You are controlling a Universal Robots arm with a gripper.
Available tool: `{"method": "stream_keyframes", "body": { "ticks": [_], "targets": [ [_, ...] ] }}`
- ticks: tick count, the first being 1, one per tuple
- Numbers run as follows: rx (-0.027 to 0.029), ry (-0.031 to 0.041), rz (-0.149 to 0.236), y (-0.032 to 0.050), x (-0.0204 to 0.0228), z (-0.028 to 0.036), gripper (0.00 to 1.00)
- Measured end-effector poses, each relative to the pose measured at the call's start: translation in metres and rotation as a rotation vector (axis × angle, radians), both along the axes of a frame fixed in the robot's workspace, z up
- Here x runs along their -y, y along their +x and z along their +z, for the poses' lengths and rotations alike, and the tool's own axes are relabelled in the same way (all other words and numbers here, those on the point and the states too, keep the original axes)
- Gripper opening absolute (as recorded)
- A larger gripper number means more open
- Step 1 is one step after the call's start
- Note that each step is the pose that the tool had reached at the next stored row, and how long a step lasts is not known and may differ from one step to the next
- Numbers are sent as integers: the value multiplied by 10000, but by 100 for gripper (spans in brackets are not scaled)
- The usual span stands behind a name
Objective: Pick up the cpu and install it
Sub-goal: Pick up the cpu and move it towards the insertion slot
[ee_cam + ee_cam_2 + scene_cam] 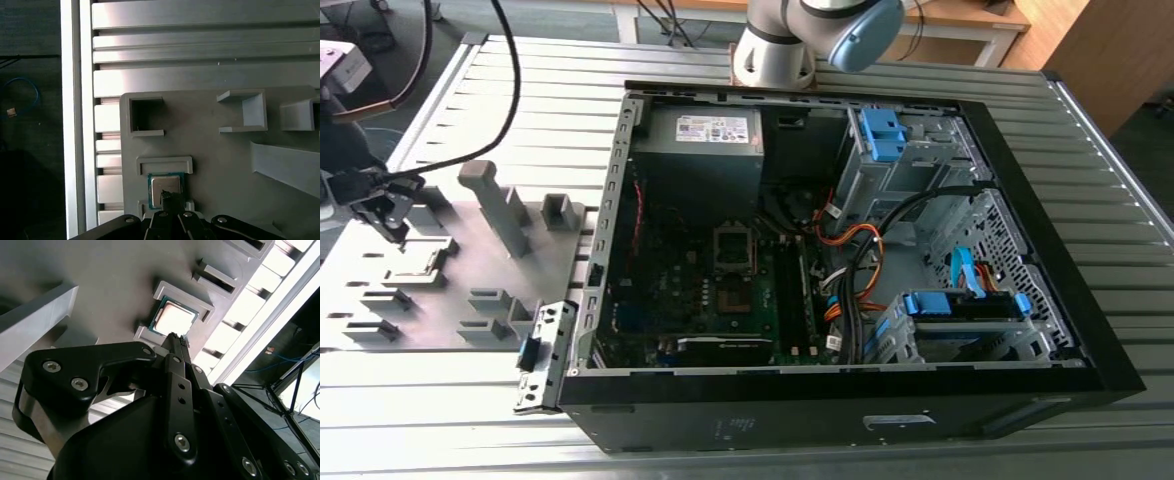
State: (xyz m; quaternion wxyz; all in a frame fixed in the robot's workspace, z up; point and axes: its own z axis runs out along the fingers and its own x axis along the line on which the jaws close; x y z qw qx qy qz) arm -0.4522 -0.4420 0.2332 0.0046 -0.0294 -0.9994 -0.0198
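The cpu (162, 186) lies flat and face up in a shallow nest of the grey tray (220, 165), held between two raised lips of that nest. It is a thin square, so it has no long axis; in the first wrist view its edges run parallel to the lips and to the tray's nearby edge. Its face is a dull silver plate with a narrow teal-green border around it. Glare washes over the plate in both wrist views, and any print on it cannot be read. The gripper (171, 197) hangs directly over the chip, its fingertips pressed together into one narrow dark point with nothing pinched between them. That point overlaps one edge of the chip, though whether it touches the plate cannot be told. Around the nest the tray carries open-topped pockets and taller blocks. In the exterior view the tray rests on a slatted aluminium table (454, 420) at the exterior view's left, just beside the open computer case (1037, 225). Inside the case lies the motherboard (680, 290) with its metal-framed socket (735, 250). Beyond it sits the power supply (670, 135), bearing a white label (718, 127) whose print is too small to read.
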Motion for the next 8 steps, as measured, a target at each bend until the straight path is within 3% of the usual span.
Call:
{"method": "stream_keyframes", "body": {
  "ticks": [4, 8],
  "targets": [
    [0, 0, 34, -2, 36, -45, 11],
    [-1, 0, 34, -2, 38, -57, 11]
  ]
}}
